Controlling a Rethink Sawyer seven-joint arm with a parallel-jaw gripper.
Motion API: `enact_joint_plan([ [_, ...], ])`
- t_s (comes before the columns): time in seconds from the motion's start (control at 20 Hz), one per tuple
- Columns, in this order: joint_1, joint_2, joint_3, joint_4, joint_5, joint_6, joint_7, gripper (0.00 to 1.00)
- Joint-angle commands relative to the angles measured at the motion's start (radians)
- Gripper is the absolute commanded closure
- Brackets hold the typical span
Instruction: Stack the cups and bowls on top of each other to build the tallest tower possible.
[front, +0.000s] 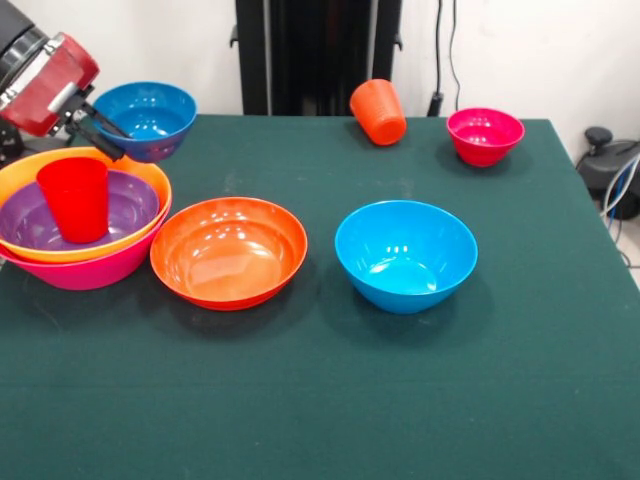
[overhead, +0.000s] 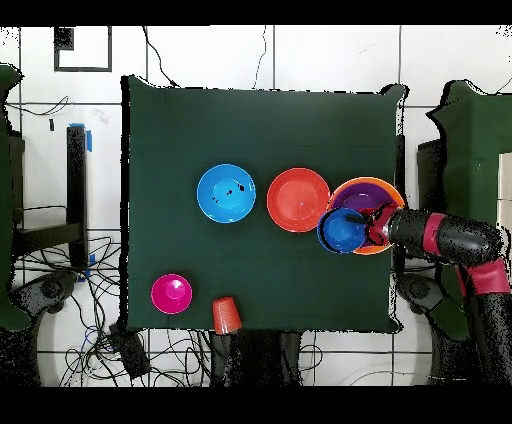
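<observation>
A: Blue, in the front view: the small blue bowl hangs off the bench, its rim clenched in the pincer. Just below the pincer sits the tower, red cup upright in the purple bowl.

B: Overhead, the small blue bowl overlaps the tower beside the pincer. I'd centre it over the cup and keep it level before releasing, or it may slide off.
</observation>
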Motion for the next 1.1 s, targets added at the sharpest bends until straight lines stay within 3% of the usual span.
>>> enact_joint_plan([
  [0.05, 0.090, -0.001, -0.003, -0.151, -0.032, 0.145, -0.366, 1.00],
  [0.6, 0.133, -0.021, -0.004, -0.236, -0.040, 0.222, -0.432, 1.00],
  [1.1, 0.169, 0.010, -0.015, -0.317, -0.038, 0.260, -0.499, 1.00],
])
